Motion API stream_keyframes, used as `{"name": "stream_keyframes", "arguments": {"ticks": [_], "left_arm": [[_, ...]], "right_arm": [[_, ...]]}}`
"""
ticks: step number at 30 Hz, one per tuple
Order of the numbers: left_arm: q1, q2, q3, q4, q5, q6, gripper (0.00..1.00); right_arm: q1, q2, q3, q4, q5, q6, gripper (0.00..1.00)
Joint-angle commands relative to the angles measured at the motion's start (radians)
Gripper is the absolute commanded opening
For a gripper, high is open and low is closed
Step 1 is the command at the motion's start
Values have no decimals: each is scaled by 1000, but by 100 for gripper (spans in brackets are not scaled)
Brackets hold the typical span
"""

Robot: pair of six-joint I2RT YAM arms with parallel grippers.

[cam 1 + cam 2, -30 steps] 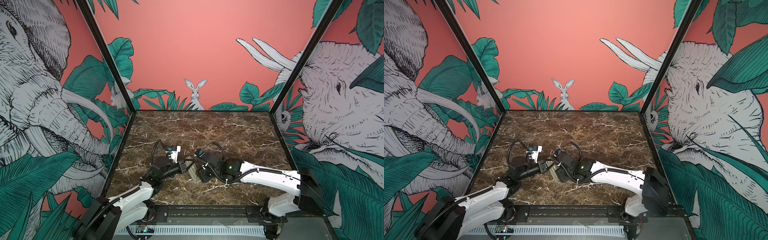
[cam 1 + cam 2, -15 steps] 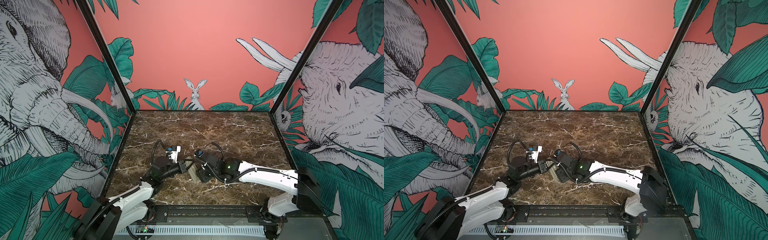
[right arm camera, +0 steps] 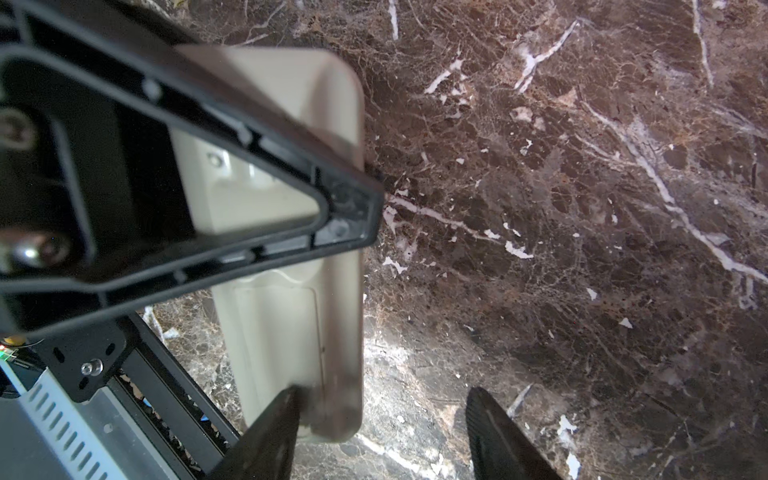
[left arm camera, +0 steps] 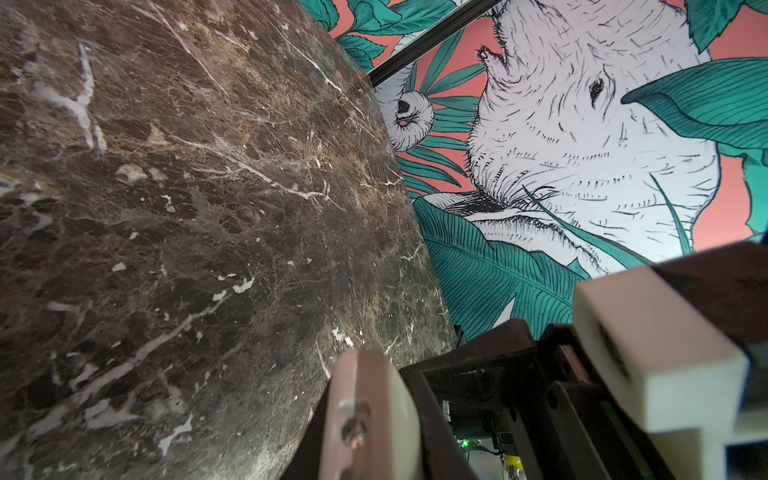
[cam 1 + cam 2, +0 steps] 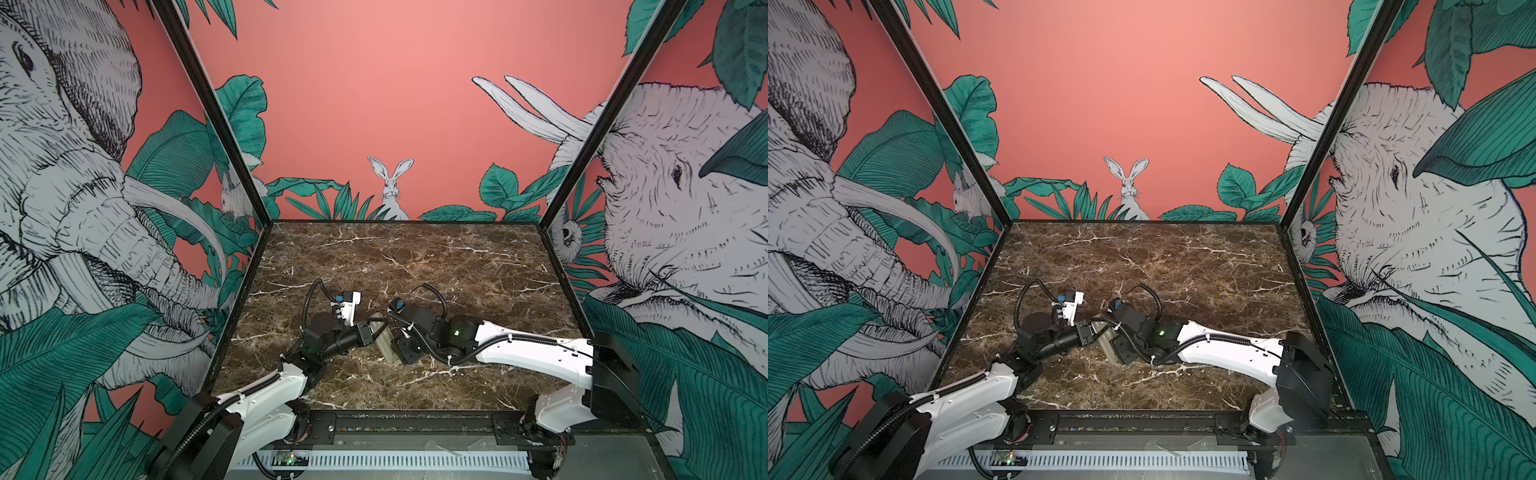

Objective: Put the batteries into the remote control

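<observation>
The remote control (image 5: 383,340) (image 5: 1106,345) is held off the marble between both arms, its greyish-beige back showing. My left gripper (image 5: 371,331) is shut on the remote control across its thickness. In the right wrist view one of the left gripper's black fingers (image 3: 249,124) lies over the remote's back (image 3: 291,332). In the left wrist view the remote (image 4: 365,399) shows edge-on between dark fingers. My right gripper (image 5: 395,349) (image 3: 380,399) is open at the remote's near end, with one fingertip (image 3: 266,436) against it and the other well apart. The batteries are out of view.
Brown marble tabletop (image 5: 415,266) stretches behind the arms. Painted walls close the left, back and right sides. A black rail (image 5: 415,419) runs along the front edge, with both arm bases on it.
</observation>
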Motion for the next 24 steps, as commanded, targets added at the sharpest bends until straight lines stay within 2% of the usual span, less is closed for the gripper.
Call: {"name": "stream_keyframes", "arguments": {"ticks": [1, 8, 14, 24], "left_arm": [[-5, -37, 17, 91, 51, -58, 0], [-6, -55, 27, 99, 51, -80, 0], [-6, -55, 28, 71, 44, -67, 0], [-6, -84, 39, -43, -34, -59, 0]], "right_arm": [[-9, 22, -14, 20, 12, -5, 64], [-9, 13, -27, 29, 18, -17, 64], [16, -34, -26, 64, 39, -83, 65], [57, -145, -69, 145, 59, -87, 79]]}}
